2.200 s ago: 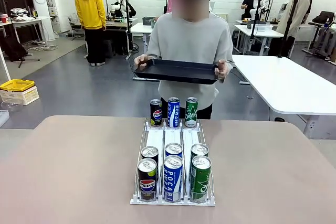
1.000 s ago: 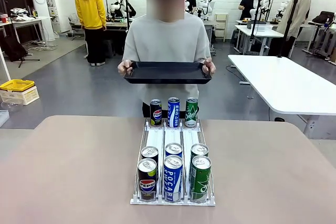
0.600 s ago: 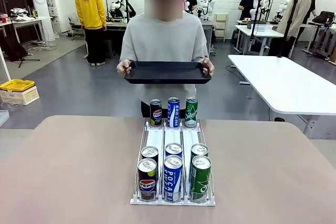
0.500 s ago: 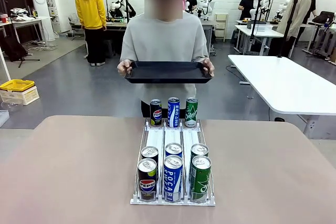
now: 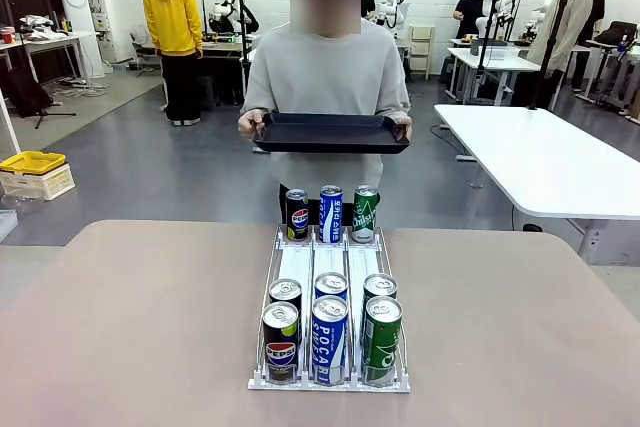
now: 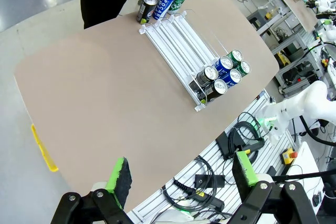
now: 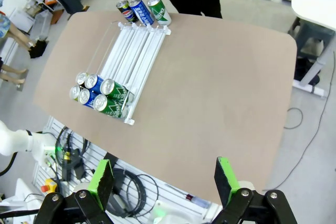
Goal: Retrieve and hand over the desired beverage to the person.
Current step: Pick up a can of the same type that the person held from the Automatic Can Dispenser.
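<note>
Left gripper (image 6: 182,174) and right gripper (image 7: 164,177) hover wide apart, high above the table (image 6: 105,87).

Front blue can (image 5: 329,339), middle lane of the rack (image 5: 298,267): "POCARI" in white letters running along its side. Front black can (image 5: 281,345): Pepsi roundel in red, white and blue; wording too small to read. Far black can (image 5: 297,215): same roundel. Far blue can (image 5: 330,213): white vertical lettering, illegible. Far green can (image 5: 364,213): white script, apparently "Chilsung". Front green can (image 5: 381,339): print unreadable.

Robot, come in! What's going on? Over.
Left end effector, right end effector open, empty. Cans untouched in rack. Person holds tray. Nothing in the way.
</note>
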